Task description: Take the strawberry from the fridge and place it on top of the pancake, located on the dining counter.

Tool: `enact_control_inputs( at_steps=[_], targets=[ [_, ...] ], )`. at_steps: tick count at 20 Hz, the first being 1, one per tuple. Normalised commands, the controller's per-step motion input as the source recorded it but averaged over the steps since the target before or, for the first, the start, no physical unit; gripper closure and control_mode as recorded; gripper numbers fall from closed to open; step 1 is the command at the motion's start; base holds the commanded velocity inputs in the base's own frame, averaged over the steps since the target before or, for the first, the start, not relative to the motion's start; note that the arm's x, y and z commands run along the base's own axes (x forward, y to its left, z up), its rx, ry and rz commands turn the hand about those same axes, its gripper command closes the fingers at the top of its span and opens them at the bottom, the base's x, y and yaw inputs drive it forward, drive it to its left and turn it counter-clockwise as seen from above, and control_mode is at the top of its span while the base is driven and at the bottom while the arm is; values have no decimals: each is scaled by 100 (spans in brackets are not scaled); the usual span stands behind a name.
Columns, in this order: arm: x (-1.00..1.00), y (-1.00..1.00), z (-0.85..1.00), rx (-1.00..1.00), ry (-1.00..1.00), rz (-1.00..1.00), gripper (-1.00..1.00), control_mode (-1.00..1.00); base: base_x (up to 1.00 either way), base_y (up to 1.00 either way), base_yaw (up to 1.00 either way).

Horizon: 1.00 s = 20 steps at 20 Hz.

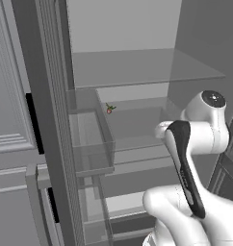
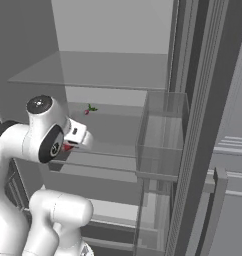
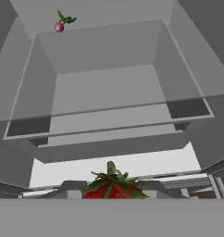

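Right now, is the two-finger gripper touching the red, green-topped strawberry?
Touching. The hand view shows the strawberry wedged between the gripper's fingertips; the right base view shows red at the gripper.

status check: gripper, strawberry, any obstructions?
Gripper shut on strawberry, inside open fridge. Small red radish-like item on shelf behind, apart. Nothing blocking withdrawal, seemingly.

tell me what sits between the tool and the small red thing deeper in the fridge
Only bare shelf, seen in the right base view, between the tool, holding the strawberry, and the red thing.
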Motion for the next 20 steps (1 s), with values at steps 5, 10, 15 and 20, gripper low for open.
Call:
enact_control_inputs(
  at_steps=[5, 10, 15, 20],
  targets=[
    [-6, 2, 25, -3, 27, 0, 100, -100, 0, 0, 0],
    [-34, 1, 0, -1, -4, -1, 100, -100, 0, 0, 0],
    [-89, 0, 0, 0, -36, 0, 100, -100, 0, 0, 0],
    [-61, 0, 7, -2, -20, 2, 100, -100, 0, 0, 0]
  ],
)
